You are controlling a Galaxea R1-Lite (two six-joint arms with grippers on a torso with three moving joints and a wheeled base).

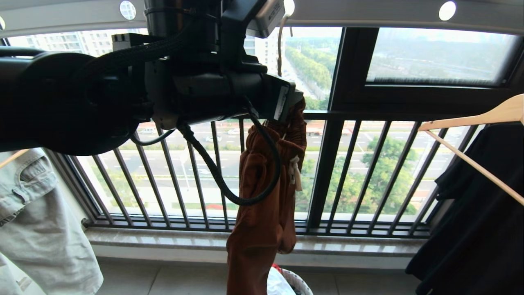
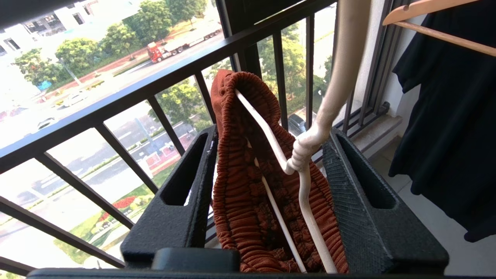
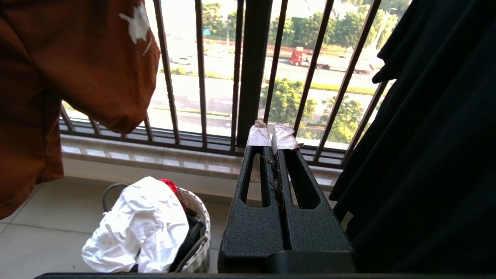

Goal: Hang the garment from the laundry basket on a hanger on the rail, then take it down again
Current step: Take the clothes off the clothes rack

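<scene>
The left arm [image 1: 102, 94] hogs the upper left of the head view, all black housing and looped cable, reaching up and across toward the window. Its pincer [image 2: 267, 155] sits around the bunched ribbed waistband of the rust-brown shorts [image 1: 266, 196] and the thin cream wire hanger [image 2: 306, 186]. One finger [image 2: 186, 186] presses the waistband on one side, the other finger [image 2: 360, 190] stands on the far side of the hanger's twisted neck with a bit of a gap, so I honestly can't tell if it's really gripping or just half closed around the bundle. The waistband is around both hanger arms, the long neck runs up out of that shot, and in the head view it reaches toward the grey rail [image 1: 368, 14] with its round holes. The shorts hang straight down in front of the black railing [image 1: 360, 172], white drawstring [image 1: 294, 172] dangling, lower legs down near the laundry basket [image 3: 197, 228] on the floor, which has a crumpled white cloth [image 3: 135, 224] in it. The right pincer [image 3: 271, 135] is parked low with its taped tips pressed together, holding nothing, right beside the black garment [image 1: 475, 213] on a wooden hanger [image 1: 479, 119]. A pale denim garment [image 1: 37, 221] hangs off to the left.
</scene>
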